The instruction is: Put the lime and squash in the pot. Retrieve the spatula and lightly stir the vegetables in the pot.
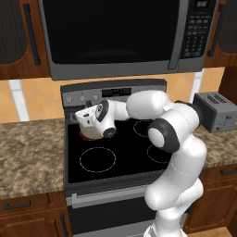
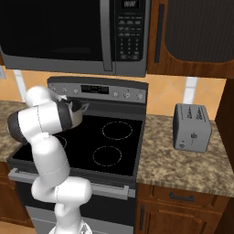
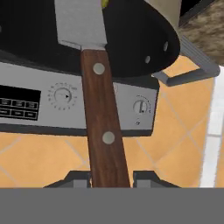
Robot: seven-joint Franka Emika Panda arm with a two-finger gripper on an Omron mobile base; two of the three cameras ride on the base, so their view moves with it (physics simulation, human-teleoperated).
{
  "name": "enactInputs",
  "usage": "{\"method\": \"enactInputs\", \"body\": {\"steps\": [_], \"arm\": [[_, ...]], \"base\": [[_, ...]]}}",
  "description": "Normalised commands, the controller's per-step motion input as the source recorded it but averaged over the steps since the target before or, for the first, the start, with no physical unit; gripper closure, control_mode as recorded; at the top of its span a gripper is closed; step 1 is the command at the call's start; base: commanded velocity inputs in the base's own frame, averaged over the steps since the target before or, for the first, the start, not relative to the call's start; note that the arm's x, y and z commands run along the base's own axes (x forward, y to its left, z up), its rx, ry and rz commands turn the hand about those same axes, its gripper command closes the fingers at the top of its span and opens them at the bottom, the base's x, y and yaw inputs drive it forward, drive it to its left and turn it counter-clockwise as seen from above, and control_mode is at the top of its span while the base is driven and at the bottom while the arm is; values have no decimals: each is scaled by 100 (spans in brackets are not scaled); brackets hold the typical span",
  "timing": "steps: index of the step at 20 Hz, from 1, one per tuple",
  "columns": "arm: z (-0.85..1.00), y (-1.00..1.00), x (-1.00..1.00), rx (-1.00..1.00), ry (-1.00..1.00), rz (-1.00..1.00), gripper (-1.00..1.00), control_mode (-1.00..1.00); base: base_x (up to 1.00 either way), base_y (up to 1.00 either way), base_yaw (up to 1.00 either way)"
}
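Note:
My gripper (image 3: 111, 178) is shut on the spatula (image 3: 99, 113), a brown wooden handle with two rivets and a grey blade. The blade reaches into the dark inside of the pot (image 3: 131, 39), whose grey side handle (image 3: 192, 65) juts out to the right. A yellow-green sliver (image 3: 105, 3) shows beside the blade at the top edge; I cannot tell whether it is the lime or the squash. In the left base view my hand (image 1: 90, 115) hangs over the cream pot (image 1: 92, 131) on the back left burner. The arm partly hides the pot (image 2: 77, 116) in the right base view.
The black stove top (image 1: 120, 152) has bare burner rings at the front and right. Its control panel with knobs (image 3: 65, 98) stands just behind the pot. A microwave (image 1: 125, 32) hangs low overhead. A grey toaster (image 2: 192, 127) sits on the right counter.

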Motion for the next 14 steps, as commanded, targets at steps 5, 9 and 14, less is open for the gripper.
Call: {"method": "enactInputs", "body": {"steps": [5, 9, 14], "arm": [[10, 0, -22, 8, 36, -1, 100, -100], [12, 0, 0, 6, 19, -2, 100, -100], [-50, 0, 0, 3, -1, 0, 100, -100]], "base": [[0, 0, 0], [0, 0, 0], [0, 0, 0]]}}
